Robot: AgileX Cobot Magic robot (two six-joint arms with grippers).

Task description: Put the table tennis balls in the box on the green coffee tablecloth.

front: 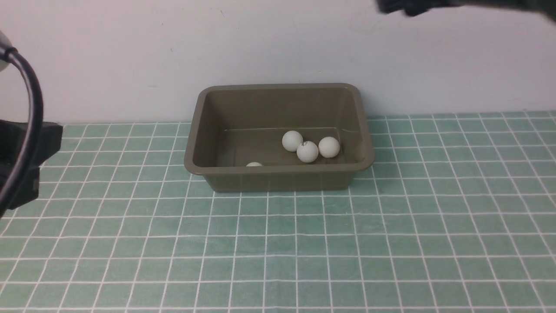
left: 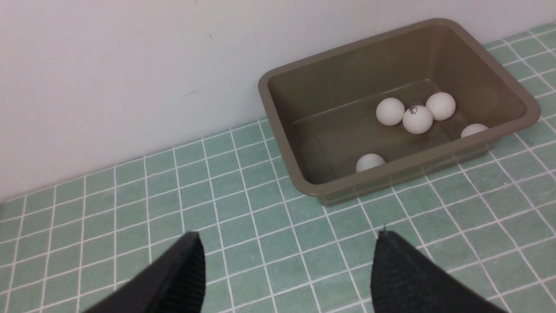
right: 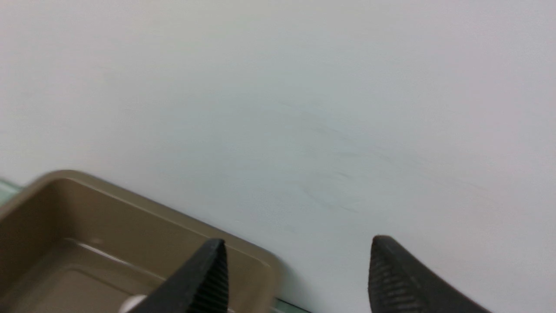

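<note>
The olive-brown box (front: 278,176) stands on the green coffee tablecloth (front: 278,252) against the back wall. Several white table tennis balls lie inside it. Three sit clustered, one (front: 292,141) beside a marked one (front: 307,151) and a third (front: 329,147). Another (front: 254,164) peeks over the near wall. The left wrist view shows the box (left: 417,167) with the cluster (left: 417,119) and two balls by its near wall (left: 369,162). My left gripper (left: 289,237) hangs open and empty over bare cloth, left of the box. My right gripper (right: 299,241) is open and empty, high beside the box's rim (right: 243,254).
A white wall (front: 130,61) rises directly behind the box. My left arm's dark body and black cable (front: 30,130) fill the left edge of the front view. Part of my right arm (front: 434,5) shows at the top right.
</note>
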